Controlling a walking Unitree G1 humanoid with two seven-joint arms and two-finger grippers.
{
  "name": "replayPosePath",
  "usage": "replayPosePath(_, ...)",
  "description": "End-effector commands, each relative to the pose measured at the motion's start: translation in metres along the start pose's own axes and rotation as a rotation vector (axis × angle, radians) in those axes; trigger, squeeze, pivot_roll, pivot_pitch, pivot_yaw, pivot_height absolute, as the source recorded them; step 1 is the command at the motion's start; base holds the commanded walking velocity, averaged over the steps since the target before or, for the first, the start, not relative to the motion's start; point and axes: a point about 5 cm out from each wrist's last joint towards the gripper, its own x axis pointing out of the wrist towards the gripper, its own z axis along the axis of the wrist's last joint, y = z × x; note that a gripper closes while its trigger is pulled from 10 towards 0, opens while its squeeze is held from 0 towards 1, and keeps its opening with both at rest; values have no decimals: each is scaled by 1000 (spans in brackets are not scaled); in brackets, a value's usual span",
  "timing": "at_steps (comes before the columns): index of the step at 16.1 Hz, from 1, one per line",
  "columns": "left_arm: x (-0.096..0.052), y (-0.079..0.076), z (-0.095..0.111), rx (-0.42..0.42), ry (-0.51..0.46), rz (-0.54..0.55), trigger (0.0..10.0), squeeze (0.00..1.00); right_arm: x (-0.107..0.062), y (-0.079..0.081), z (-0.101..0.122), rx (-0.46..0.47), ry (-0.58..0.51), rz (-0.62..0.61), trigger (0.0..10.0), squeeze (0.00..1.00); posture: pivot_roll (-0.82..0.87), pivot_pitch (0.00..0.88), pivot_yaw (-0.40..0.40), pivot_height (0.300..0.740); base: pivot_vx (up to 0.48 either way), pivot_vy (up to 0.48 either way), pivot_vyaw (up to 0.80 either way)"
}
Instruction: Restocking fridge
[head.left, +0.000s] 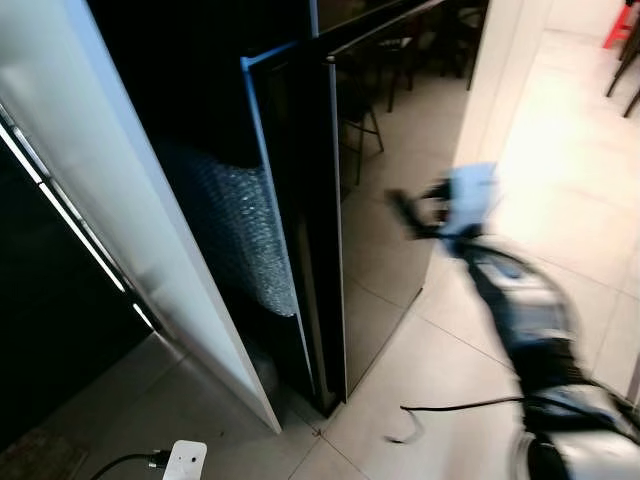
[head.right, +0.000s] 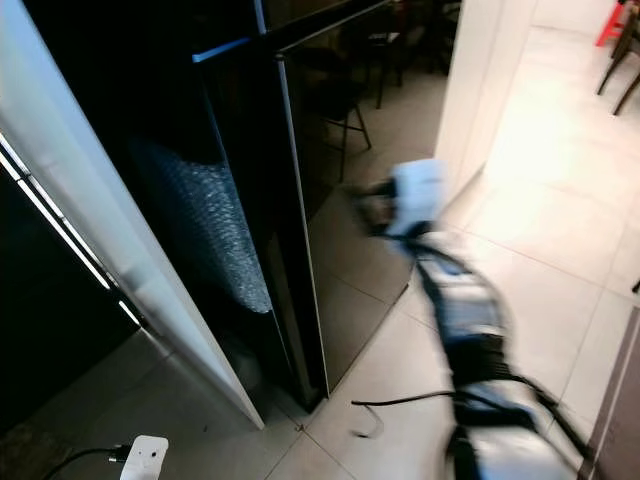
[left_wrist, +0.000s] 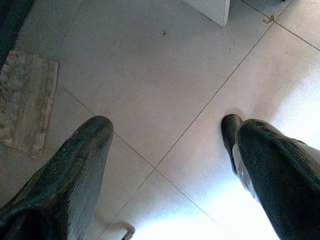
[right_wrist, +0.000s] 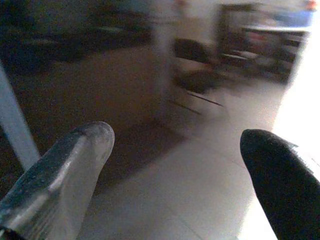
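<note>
Your right gripper is raised and blurred in the head views, held close in front of the glossy black fridge door. In the right wrist view its two fingers stand wide apart with nothing between them; beyond the tips lie the dark door surface and its reflection of chairs. The tips are clear of the door.

The fridge sits ahead and to the left of that gripper. Its door stands ajar, and a sheet of bubble wrap shows in the dark gap on the far side of the door edge from the gripper. A white panel leans further left again.

Your left gripper hangs low, pointed down at the tiled floor, fingers spread, holding nothing. A patterned mat lies beyond one fingertip.

Below the right arm a black cable hangs in the air. The white piece further left, with a cable plugged in, is part of the left gripper.
</note>
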Motion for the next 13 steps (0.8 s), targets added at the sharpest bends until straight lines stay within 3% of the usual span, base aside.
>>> replayPosePath(1,0,2,-4,3,24,9,10000,0,-14,-29,-5,15,25,-155,10000,0,-163,0,71,740,0,0,0)
replayPosePath(4,0,2,-4,5,24,7,10000,0,-43,-90,-23,25,71,-420,10000,0,-173,0,74,740,0,0,0)
replayPosePath(6,0,2,-4,9,22,7,10000,0,-71,-119,-80,44,272,-528,10000,0,-172,0,68,740,0,0,0)
replayPosePath(7,0,2,-4,8,21,7,10000,0,-88,-119,-116,54,400,-552,10000,0,-173,0,67,740,0,0,0)
replayPosePath(8,0,2,-4,7,21,7,10000,0,-98,-115,-135,68,465,-552,10000,0,-168,0,67,740,0,0,0)
replayPosePath(10,-1,1,-5,4,23,4,10000,0,-126,-84,-192,103,666,-490,10000,0,-159,0,61,740,0,0,0)
replayPosePath(11,-1,1,-5,3,24,3,10000,0,-133,-75,-204,108,714,-469,10000,0,-155,0,59,740,0,0,0)
replayPosePath(13,-1,-1,-7,1,29,-1,10000,0,-161,-35,-245,105,887,-347,10000,0,-157,0,50,740,0,0,0)
